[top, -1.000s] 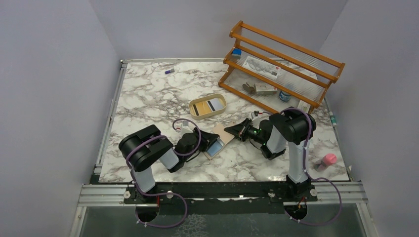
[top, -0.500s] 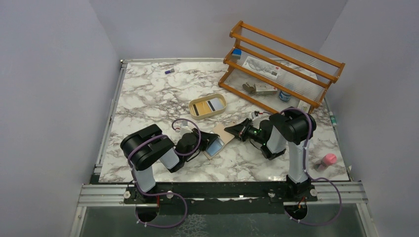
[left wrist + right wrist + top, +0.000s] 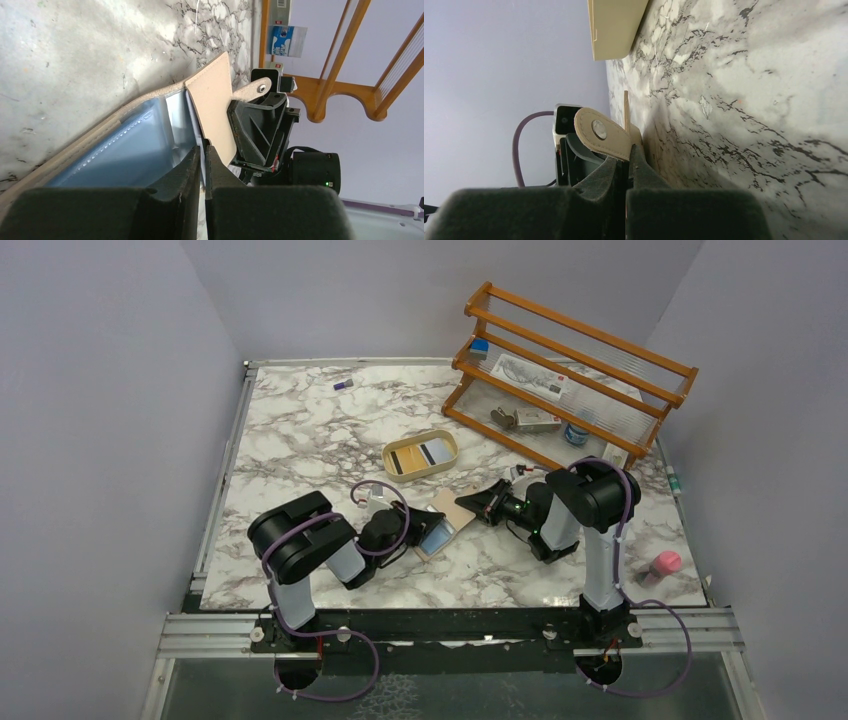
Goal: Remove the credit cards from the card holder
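The beige card holder (image 3: 447, 508) lies open near the table's middle, between both arms. My right gripper (image 3: 626, 150) is shut on its tan edge just under the snap tab (image 3: 599, 131). This holds that flap (image 3: 212, 100) roughly level. My left gripper (image 3: 204, 148) is shut on the thin edge of a whitish credit card (image 3: 179, 120) that stands out of the pale blue inner pocket (image 3: 125, 155). From above, the left gripper (image 3: 413, 533) and right gripper (image 3: 466, 506) face each other across the holder. I cannot make out a separate blue card.
An oval tan tray (image 3: 421, 455) with flat items in it sits just behind the holder. A wooden rack (image 3: 570, 360) with small items stands at the back right. A pink object (image 3: 664, 563) lies by the right edge and a small purple piece (image 3: 343, 385) at the far left.
The left gripper's jaws have closed onto the card's edge, and the left arm has crept slightly right toward the holder. The right gripper keeps its hold.
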Available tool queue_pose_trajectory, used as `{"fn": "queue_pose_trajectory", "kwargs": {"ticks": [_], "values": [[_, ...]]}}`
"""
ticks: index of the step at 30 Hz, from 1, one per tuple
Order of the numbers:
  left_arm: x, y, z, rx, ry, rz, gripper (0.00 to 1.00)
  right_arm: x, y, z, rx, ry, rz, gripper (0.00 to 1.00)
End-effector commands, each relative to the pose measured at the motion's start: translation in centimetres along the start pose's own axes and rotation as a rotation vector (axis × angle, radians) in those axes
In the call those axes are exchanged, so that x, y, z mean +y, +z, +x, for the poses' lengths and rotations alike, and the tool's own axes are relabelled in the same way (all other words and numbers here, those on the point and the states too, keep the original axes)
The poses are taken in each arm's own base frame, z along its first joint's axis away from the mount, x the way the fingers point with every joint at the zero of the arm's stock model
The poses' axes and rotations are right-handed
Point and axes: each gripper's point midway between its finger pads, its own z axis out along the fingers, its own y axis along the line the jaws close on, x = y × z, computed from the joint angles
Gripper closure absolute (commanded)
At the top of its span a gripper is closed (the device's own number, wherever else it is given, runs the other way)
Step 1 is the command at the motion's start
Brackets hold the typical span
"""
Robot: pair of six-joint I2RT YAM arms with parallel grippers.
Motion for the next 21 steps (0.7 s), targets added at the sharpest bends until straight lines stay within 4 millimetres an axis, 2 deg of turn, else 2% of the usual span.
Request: {"fn": "queue_pose_trajectory", "kwargs": {"ticks": [1, 9, 21], "values": [[-1.75, 0.49, 1.04, 0.027, 0.002, 0.059, 0.92, 5.0, -0.32, -0.89, -0.05, -0.137, -0.218, 0.99], [-1.11, 0.51, 1.05, 0.017, 0.0, 0.043, 0.92, 4.86, -0.34, -0.88, -0.05, -0.134, -0.215, 0.99], [-1.65, 0.64, 0.31, -0.023, 0.017, 0.058, 0.92, 5.04, -0.56, -0.9, -0.054, -0.136, -0.216, 0.99]]}}
